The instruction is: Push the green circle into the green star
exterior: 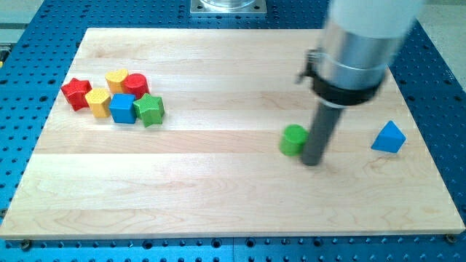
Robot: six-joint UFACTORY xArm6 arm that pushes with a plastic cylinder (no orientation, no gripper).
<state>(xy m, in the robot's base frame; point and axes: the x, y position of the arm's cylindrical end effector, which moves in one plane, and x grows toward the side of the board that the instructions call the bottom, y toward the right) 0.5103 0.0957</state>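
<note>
Our tip (312, 161) beside the green circle (293, 139)
We carry no claw, only a rod; our tip seems to touch the circle's right side, well apart from the green star (149, 109) at the bench's (218, 196) left.

Wooden board (218, 189) carries green circle (293, 139) right of centre, blue triangle (388, 137) far right; at left a cluster: red star (76, 92), yellow block (116, 79), red circle (136, 85), yellow block (97, 102), blue cube (123, 108), green star (149, 109).

No text, label, brand, number or sign can be read anywhere: not on the blocks, the board or the arm.
</note>
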